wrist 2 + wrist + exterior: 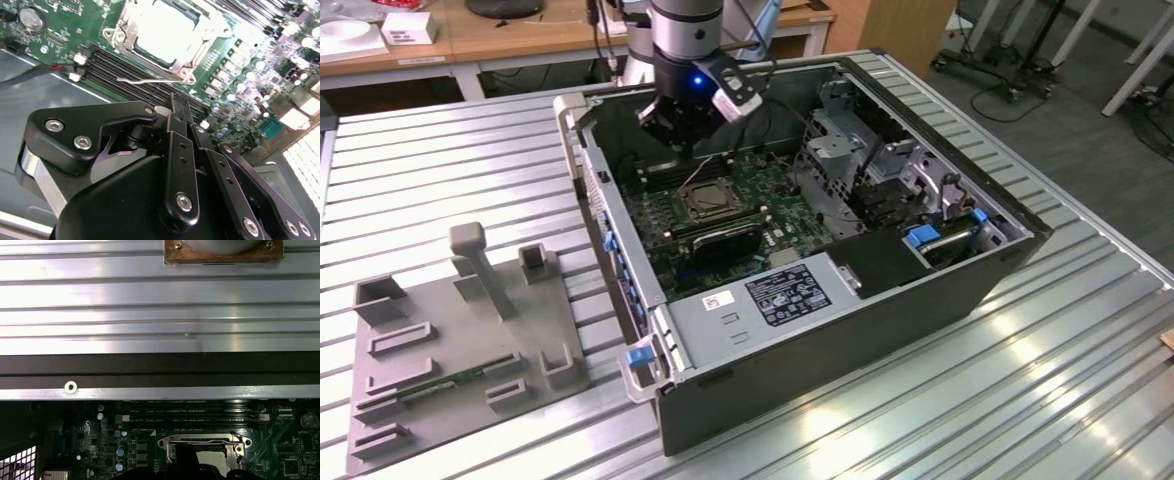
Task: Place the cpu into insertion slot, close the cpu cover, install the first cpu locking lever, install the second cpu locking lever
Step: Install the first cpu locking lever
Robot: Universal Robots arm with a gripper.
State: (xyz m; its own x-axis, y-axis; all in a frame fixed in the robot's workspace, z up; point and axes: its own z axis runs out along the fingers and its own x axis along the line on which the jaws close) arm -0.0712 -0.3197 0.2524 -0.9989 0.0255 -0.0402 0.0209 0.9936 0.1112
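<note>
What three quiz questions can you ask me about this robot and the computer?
1. True or false: the gripper hangs inside the open computer case.
2. What shows through the window of the cpu cover? A) a fan B) the cpu C) a screwdriver
3. Fill in: the case stands on a ribbed ____ table.

Key: 1 true; 2 B; 3 metal.

We count one claw [682, 148], one open computer case [881, 330], one green motherboard [654, 215], one insertion slot [704, 200], one grey fixture [454, 340].
</note>
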